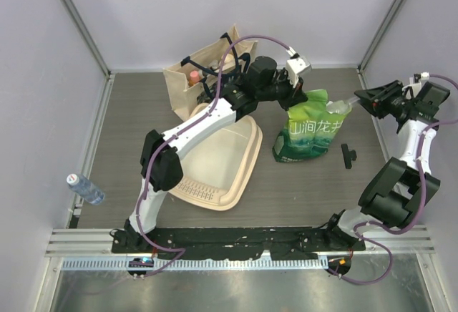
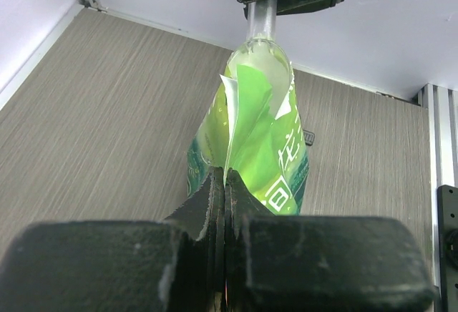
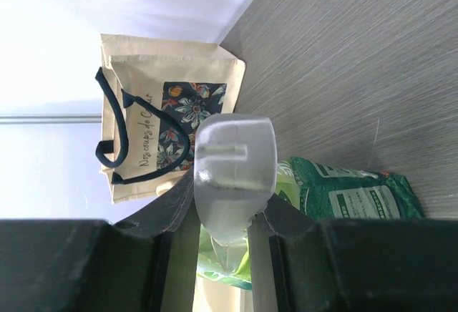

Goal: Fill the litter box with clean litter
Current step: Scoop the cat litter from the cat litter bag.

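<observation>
Litter box (image 1: 232, 158): flat on the table (image 1: 143, 111), no litter visible in it, long axis near-to-far, just left of the green bag (image 1: 309, 134) and under the left arm (image 1: 207, 122). Left gripper (image 2: 225, 183): clenched on the bag's top edge; right gripper (image 3: 227, 208): clamping the handle of a clear scoop in the bag's mouth, plain in wrist and top views.

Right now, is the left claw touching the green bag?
Touching. In the left wrist view, the left gripper is shut on a flap of the green bag.
</observation>
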Robot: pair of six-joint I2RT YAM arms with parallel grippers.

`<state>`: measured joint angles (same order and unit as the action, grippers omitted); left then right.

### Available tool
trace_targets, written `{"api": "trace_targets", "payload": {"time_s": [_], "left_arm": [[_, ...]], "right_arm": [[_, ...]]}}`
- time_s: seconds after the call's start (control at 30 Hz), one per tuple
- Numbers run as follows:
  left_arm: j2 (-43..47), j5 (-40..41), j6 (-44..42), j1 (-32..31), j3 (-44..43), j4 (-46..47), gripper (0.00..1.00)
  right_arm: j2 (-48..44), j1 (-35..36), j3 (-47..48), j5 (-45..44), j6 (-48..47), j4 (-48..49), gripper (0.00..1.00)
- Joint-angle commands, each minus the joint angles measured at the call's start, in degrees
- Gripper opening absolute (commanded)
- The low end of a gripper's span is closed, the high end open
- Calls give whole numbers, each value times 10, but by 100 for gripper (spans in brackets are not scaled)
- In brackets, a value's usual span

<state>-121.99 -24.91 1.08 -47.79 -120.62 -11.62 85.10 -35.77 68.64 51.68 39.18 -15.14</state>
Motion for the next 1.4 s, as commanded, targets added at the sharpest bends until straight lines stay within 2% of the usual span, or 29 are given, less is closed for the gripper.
{"api": "trace_targets", "payload": {"time_s": [0.0,0.17,0.57,0.83,1.23,1.37], "left_arm": [[67,25,1,32,-8,43,0],[68,25,1,33,-6,47,0],[70,20,2,38,-1,55,0],[89,24,5,45,18,89,0],[114,23,8,67,35,112,0],[116,15,14,67,45,111,0]], "right_arm": [[-7,-23,59,-62,-18,32,1],[9,-29,84,-48,17,38,1],[41,-68,66,44,152,176,1],[51,-78,93,60,188,195,1],[56,-94,42,51,211,220,1],[69,-95,-39,46,326,360,1]]}}
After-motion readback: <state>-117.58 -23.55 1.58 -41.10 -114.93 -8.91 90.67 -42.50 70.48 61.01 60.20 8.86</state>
